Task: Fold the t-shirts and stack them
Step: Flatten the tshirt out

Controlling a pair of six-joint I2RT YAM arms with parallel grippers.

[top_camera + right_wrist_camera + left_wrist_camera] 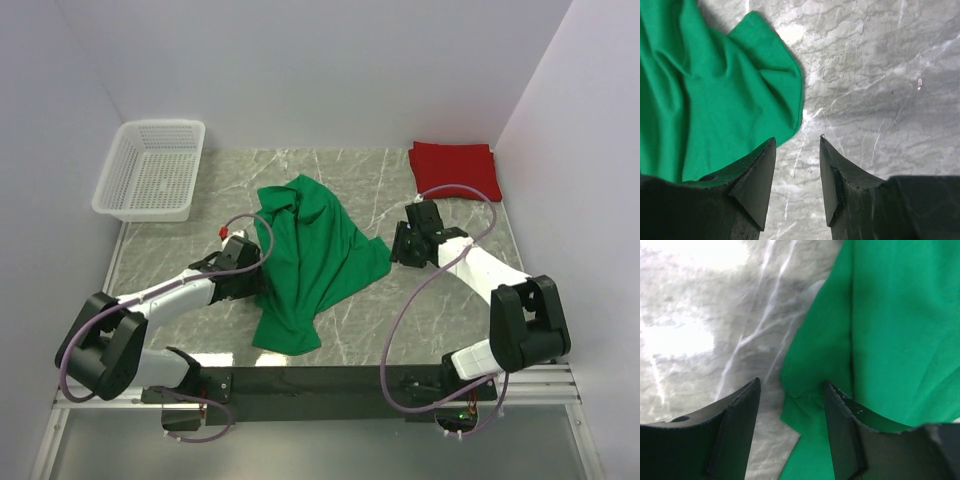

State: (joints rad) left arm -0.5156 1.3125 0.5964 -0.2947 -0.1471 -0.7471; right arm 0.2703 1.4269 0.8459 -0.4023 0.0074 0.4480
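While the green shirt [310, 260] lies crumpled in the middle of the table [430, 310], the left claw [791, 382] stands open over its left edge — the right claw [797, 142] open too, bare table between its fingers, just right of a sleeve. The red shirt [452, 168] sits folded at the far right corner.

A robotics lab test cell: plain white panels [300, 70] box in a marble-patterned tabletop [430, 320], with the left arm [160, 295] and right arm [480, 270] bolted to a black rail [320, 380] at the frame's bottom.
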